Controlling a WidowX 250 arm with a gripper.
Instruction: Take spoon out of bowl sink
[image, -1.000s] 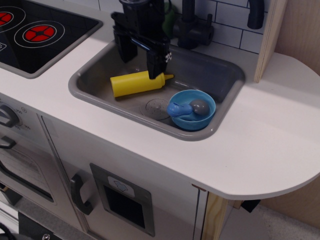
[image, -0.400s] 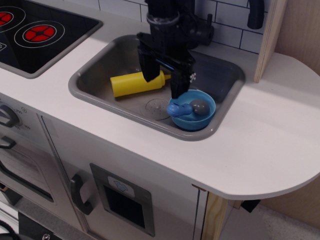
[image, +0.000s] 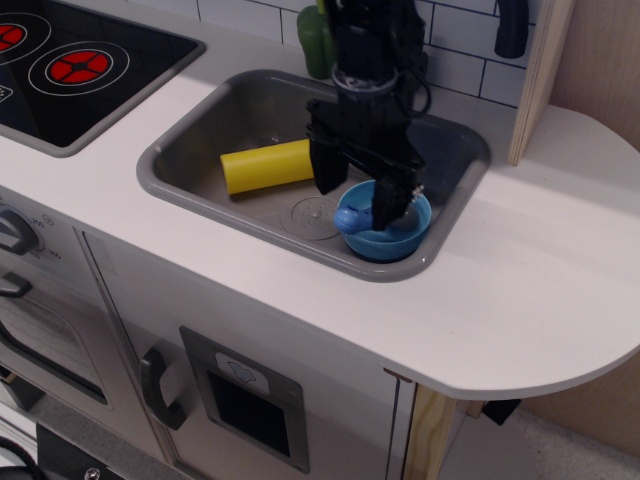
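The grey sink is set into the white countertop. The light-blue bowl sits in its front right corner. The spoon's blue handle rests on the bowl's left rim; its grey scoop is hidden behind my gripper. My black gripper is open and hangs right over the bowl and spoon, one finger left of the handle, the other finger over the bowl's middle. I cannot tell whether the fingers touch the spoon.
A yellow squeeze bottle lies on its side in the sink's left half, beside the round drain. A black stovetop with red rings is at the left. A green object and the black faucet stand behind the sink.
My gripper has moved right and down, from above the yellow bottle to directly over the bowl. It now hides the spoon's scoop. Bowl, spoon and bottle have not moved.
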